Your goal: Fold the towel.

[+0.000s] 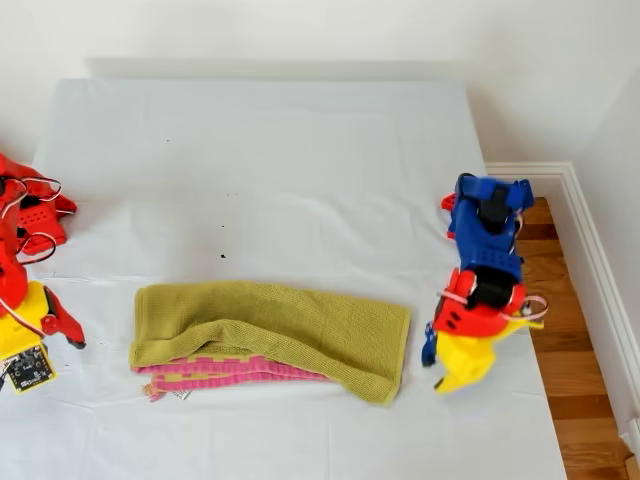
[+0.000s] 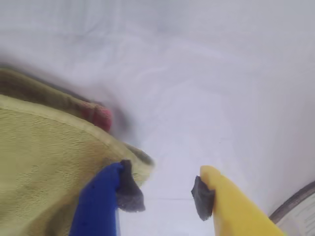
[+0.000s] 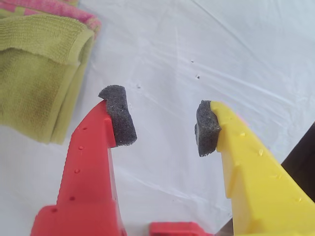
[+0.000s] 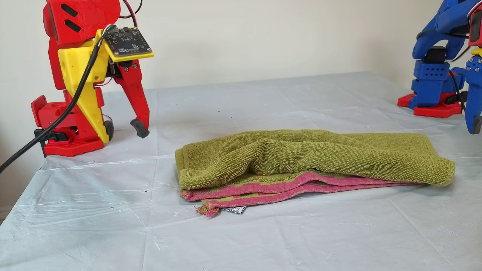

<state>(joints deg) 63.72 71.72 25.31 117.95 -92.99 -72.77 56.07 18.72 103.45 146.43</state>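
— Where is the towel [image 1: 300, 330] lying?

— On the white tablecloth [image 1: 260, 160], toward the near side in the exterior view, folded into a long band running left to right. Green terry is on top; pink hems and a strip of orange-yellow blocks stick out along its near edge, and a small white label [image 4: 233, 210] shows at the near-left corner in the other view.

— And my first gripper [image 2: 162, 189]?

— It is the blue-and-yellow one at the exterior view's right, just beside the towel's right end. Its jaws stand apart with nothing between them; the blue finger [image 2: 101, 201] sits right by the towel's corner, though I cannot tell if it touches the cloth.

— My second gripper [image 3: 162, 125]?

— That is the red-and-yellow one at the exterior view's left, near the towel's left end but clear of it. Its jaws are spread wide and empty, the dark foam pads [image 3: 119, 115] hanging over bare tablecloth.

— Anything else around?

— A wooden floor [image 1: 570, 350] past the table at the exterior view's right.
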